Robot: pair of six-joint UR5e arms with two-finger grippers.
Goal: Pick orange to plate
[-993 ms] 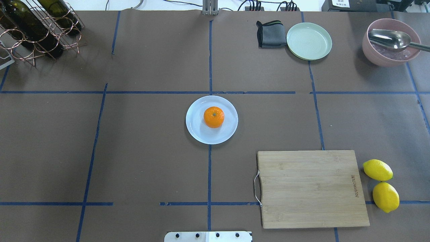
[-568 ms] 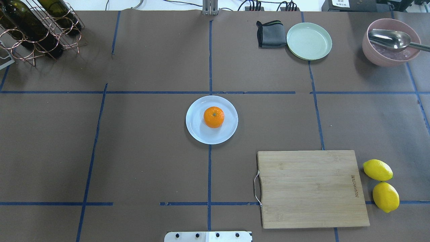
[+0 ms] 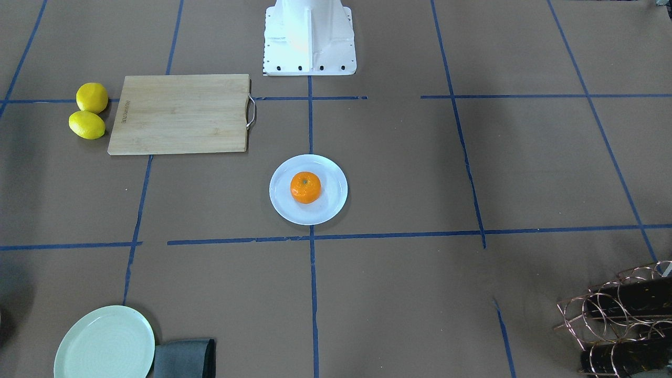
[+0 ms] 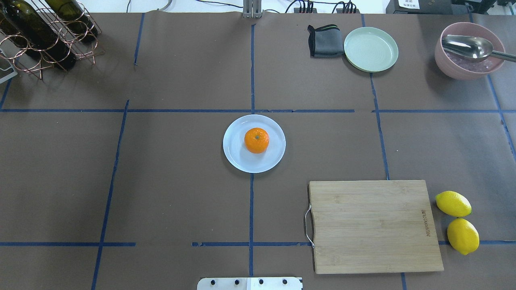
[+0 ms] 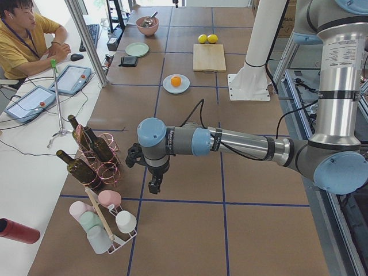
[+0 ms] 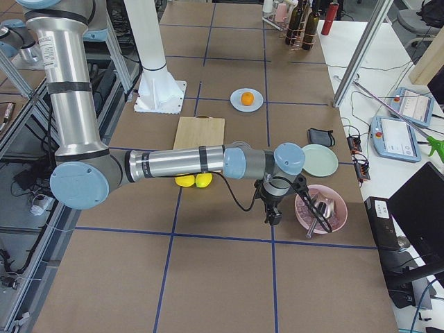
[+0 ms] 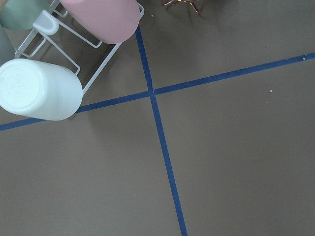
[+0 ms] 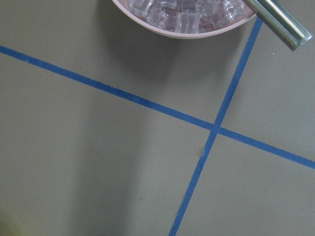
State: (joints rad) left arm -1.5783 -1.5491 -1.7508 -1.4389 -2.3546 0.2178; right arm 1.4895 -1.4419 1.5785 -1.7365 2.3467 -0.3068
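Observation:
The orange (image 4: 256,140) rests on the pale bluish-white plate (image 4: 241,162) at the table's middle, a little off the plate's centre; both also show in the front view as the orange (image 3: 305,187) and the plate (image 3: 326,210). Neither gripper is near it. My left gripper (image 5: 155,185) hangs over the table's left end beside the bottle rack, seen only in the left side view. My right gripper (image 6: 274,218) hangs at the right end beside the pink bowl, seen plainly only in the right side view. I cannot tell whether either is open or shut.
A wooden cutting board (image 4: 375,225) lies front right with two lemons (image 4: 457,221) beside it. A pale green plate (image 4: 371,49), a grey cloth (image 4: 324,40) and a pink bowl (image 4: 469,50) with a spoon stand far right. A bottle rack (image 4: 44,34) stands far left.

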